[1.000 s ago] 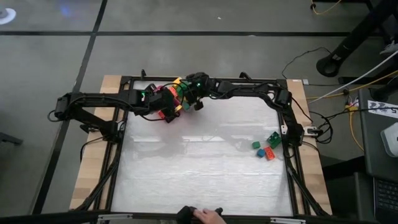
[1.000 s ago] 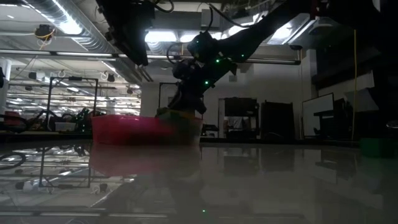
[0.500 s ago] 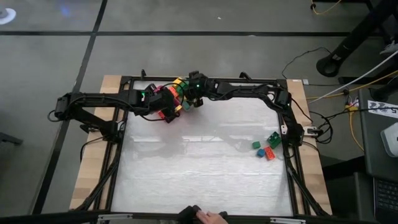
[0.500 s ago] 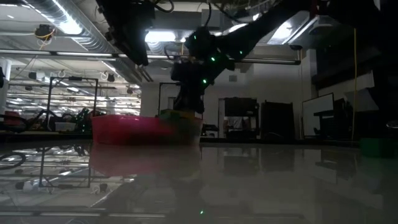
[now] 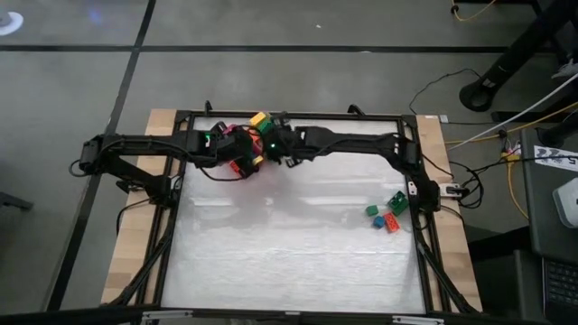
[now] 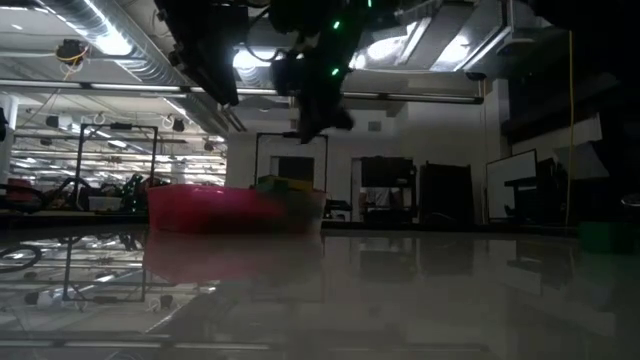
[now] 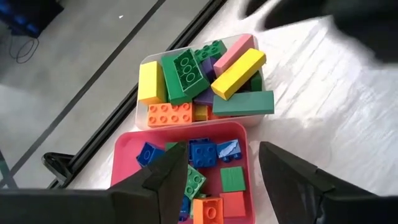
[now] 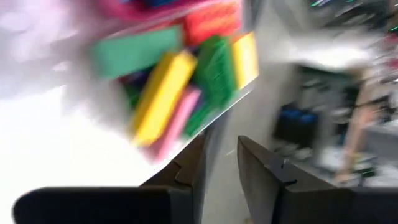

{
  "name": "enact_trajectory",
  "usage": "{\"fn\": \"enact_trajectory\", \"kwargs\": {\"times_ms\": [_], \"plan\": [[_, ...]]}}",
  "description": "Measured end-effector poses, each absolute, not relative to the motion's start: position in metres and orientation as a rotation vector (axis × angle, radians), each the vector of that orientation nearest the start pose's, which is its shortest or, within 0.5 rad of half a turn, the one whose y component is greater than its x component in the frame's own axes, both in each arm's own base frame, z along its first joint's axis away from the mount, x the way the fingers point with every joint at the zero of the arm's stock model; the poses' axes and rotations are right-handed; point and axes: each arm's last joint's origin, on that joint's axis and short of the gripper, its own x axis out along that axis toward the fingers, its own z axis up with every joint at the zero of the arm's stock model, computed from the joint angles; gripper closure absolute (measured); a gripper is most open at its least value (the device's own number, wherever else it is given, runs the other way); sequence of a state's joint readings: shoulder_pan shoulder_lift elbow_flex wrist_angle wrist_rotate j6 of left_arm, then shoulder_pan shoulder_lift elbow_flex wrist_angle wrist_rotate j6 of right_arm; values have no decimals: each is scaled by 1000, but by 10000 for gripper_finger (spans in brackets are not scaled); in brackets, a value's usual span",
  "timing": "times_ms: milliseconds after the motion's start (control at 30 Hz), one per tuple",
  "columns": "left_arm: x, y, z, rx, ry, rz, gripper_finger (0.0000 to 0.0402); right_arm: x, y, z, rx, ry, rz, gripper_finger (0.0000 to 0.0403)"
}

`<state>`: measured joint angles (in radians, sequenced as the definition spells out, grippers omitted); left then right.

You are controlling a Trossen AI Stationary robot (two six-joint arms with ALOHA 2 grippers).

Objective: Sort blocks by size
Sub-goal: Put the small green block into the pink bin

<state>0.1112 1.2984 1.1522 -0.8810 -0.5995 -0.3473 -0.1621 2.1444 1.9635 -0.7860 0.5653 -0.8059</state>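
From above, the two arms meet over the far left part of the table (image 5: 298, 244) and cover most of both trays, so only a few coloured blocks (image 5: 259, 118) peek out around them. The level view across the table is dim: the pink tray (image 6: 200, 208) shows as a red band, and the blocks heaped behind it are hard to tell apart. The right wrist picture is smeared, so block shapes there are only streaks of colour. The left gripper (image 7: 217, 171) hangs above the pink tray (image 7: 244, 134), its fingers (image 7: 171, 171) apart with nothing between them; short blue, green and orange blocks lie in that tray directly below. Just beyond, touching the pink tray, the clear tray (image 7: 144, 62) is piled with long bars, a yellow bar (image 7: 237, 73) lying tilted across the top. The right gripper (image 8: 221, 163) is raised above the clear tray's edge, its fingers a narrow gap apart and holding nothing that can be seen. Well apart, near the table's right edge, a few loose blocks (image 5: 386, 212), green, blue and red, lie close together beside the right arm's base.
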Motion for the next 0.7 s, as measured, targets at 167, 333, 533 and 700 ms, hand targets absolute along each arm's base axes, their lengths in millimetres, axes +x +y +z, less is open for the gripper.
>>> {"fn": "enact_trajectory", "kwargs": {"times_ms": [167, 333, 533, 700], "plan": [[244, 44, 303, -52, 886, 810, 218, 431, -79, 280, -587, 1391, -137, 313], [244, 44, 303, -51, 886, 810, 218, 403, -71, 283, -198, 1604, -53, 313], [244, 44, 303, -88, 869, 828, 218, 392, -59, 265, 87, 1667, 92, 313], [244, 43, 303, -119, 855, 841, 218, 362, -43, 249, 129, 1774, 146, 313]]}}
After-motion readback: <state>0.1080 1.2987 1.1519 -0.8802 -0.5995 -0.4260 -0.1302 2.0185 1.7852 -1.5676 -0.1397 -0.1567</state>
